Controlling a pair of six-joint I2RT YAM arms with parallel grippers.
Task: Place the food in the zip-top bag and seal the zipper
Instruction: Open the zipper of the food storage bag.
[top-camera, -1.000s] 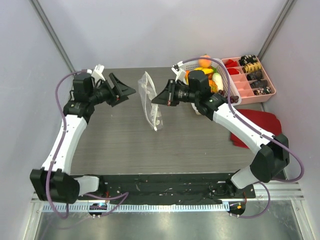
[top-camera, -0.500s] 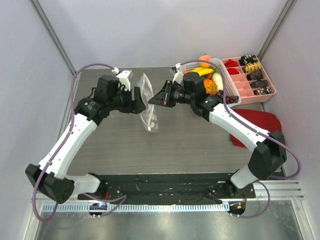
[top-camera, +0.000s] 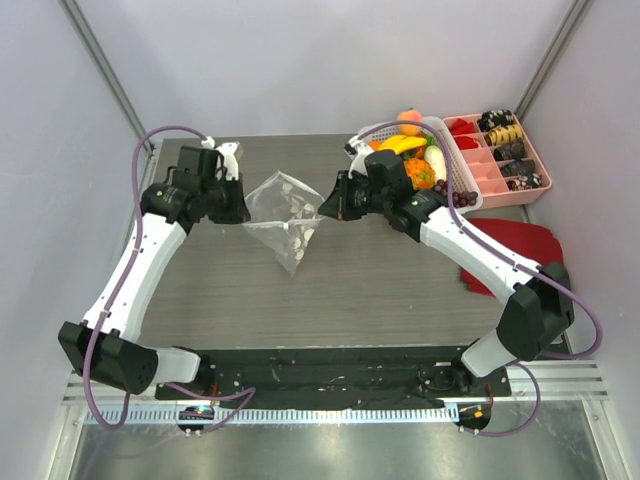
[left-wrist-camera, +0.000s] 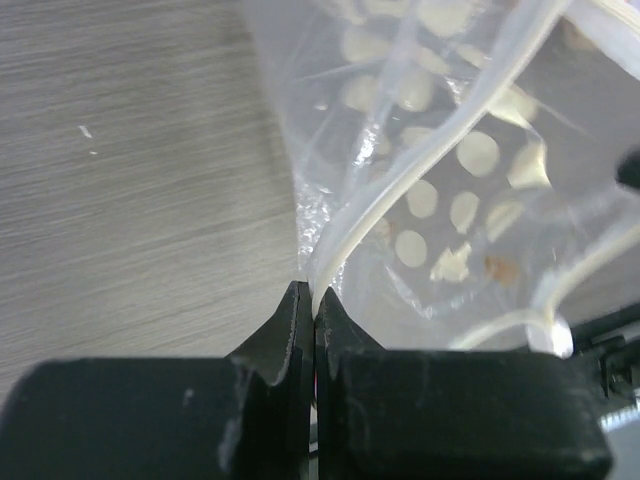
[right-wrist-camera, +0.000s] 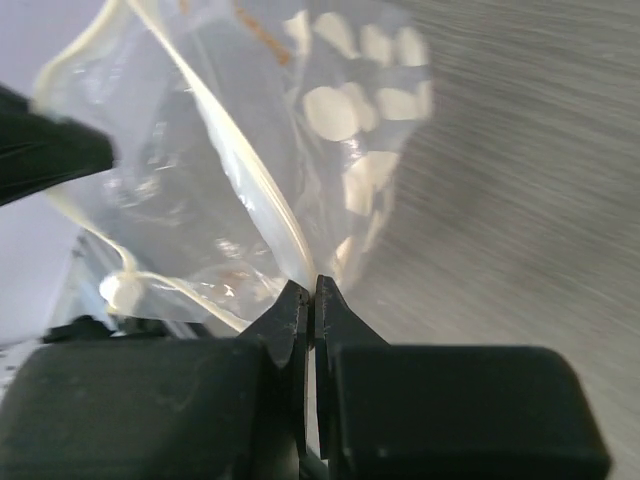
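Glossy crinkly plastic bag, matt woodgrain table

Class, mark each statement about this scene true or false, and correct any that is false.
1. The left gripper is shut on the edge of the zip-top bag. True.
2. The right gripper hangs open, holding nothing. False: it is shut on the bag's opposite edge.
3. The food is already inside the bag. False: it lies in the white basket.
4. The pink tray stands just right of the basket. True.
5. The bag lies flat on the table. False: it hangs between the two grippers.
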